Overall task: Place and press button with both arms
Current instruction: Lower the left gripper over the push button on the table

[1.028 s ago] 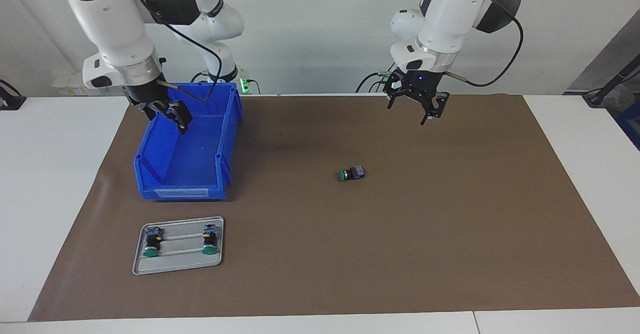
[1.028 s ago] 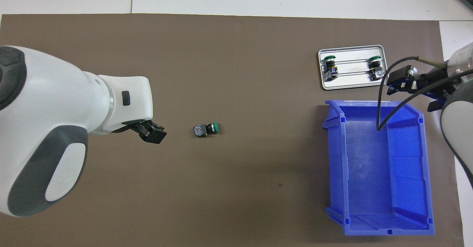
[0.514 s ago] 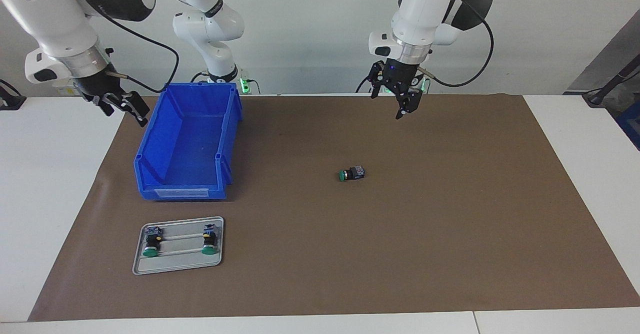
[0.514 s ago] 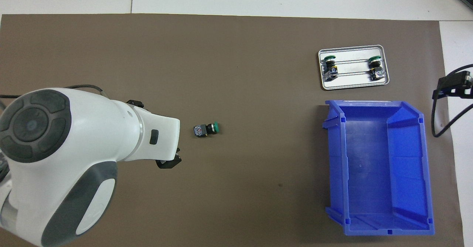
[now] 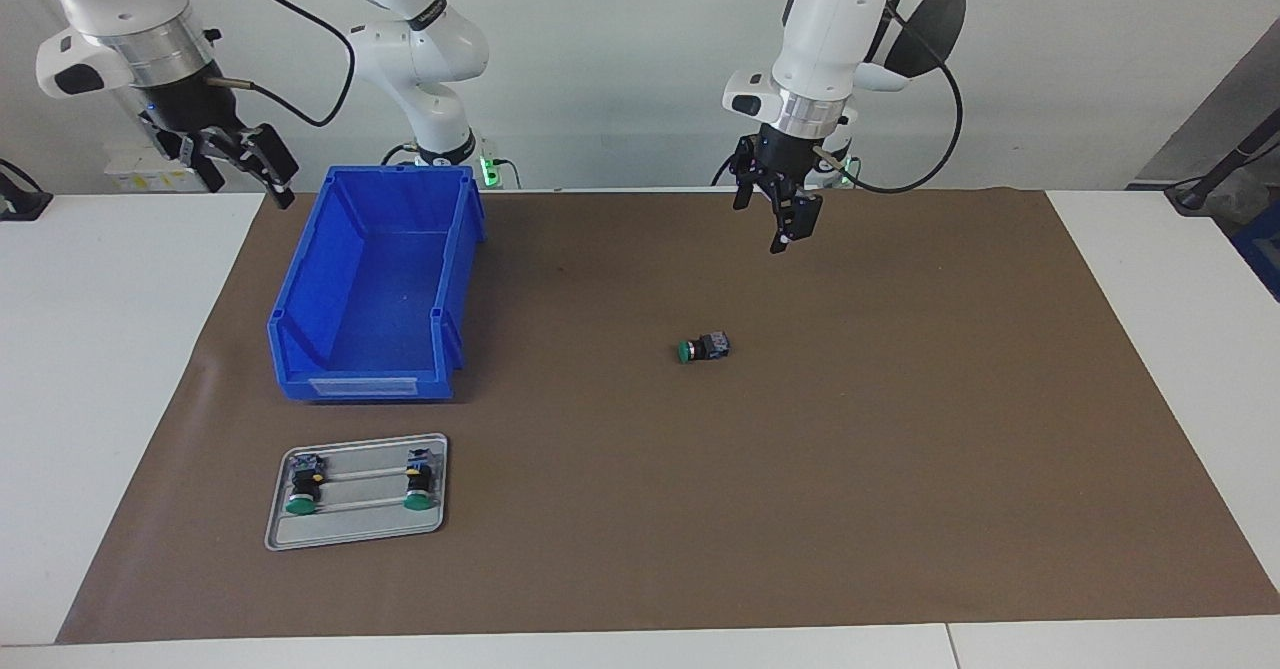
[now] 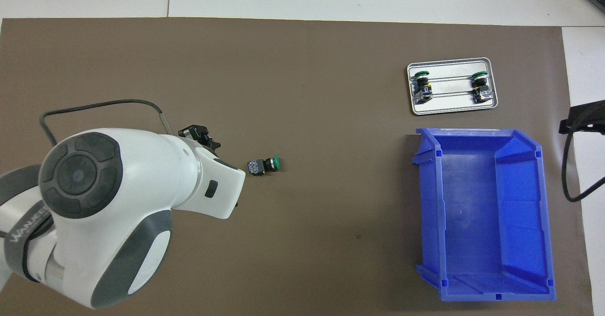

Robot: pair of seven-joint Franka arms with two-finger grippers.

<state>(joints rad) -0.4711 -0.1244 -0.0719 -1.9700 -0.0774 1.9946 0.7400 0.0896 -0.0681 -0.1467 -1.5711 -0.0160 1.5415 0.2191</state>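
The button [image 5: 703, 348] lies on its side at the centre of the frame on the brown mat [image 5: 900, 429], untouched, so the pick-up step has not begun. The left gripper [image 5: 779, 211] hangs in the air at upper centre, fingers apart and empty; it must descend to straddle the black body. The right gripper [image 5: 232, 161] waits at upper left (whether its fingers are parted I cannot tell).

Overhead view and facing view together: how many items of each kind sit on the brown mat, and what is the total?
Green-capped push-buttons: 3, one loose on the mat, two on the tray
Metal tray: 1
Blue bin: 1
Total: 5
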